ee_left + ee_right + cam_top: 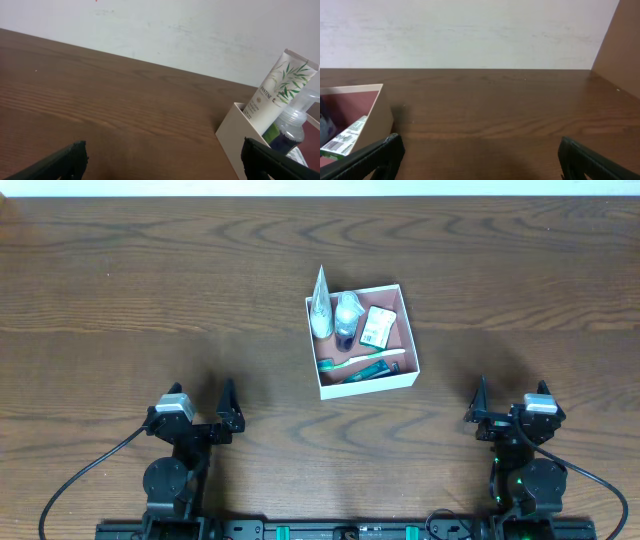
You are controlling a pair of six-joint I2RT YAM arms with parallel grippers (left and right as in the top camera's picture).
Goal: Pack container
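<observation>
We read the container, at desk centre, as apparently packed: tube, bottle, toothbrush and carton lie inside. Hence left tool and right tool stand open, empty, well apart from it.

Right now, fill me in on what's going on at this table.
Nothing is being handled. The left gripper and right gripper both sit open near the robot's edge of the table, well apart from the container. Inside the container are a white tube leaning out over one wall, a clear bottle, a small box, a toothbrush and a green tube.
</observation>
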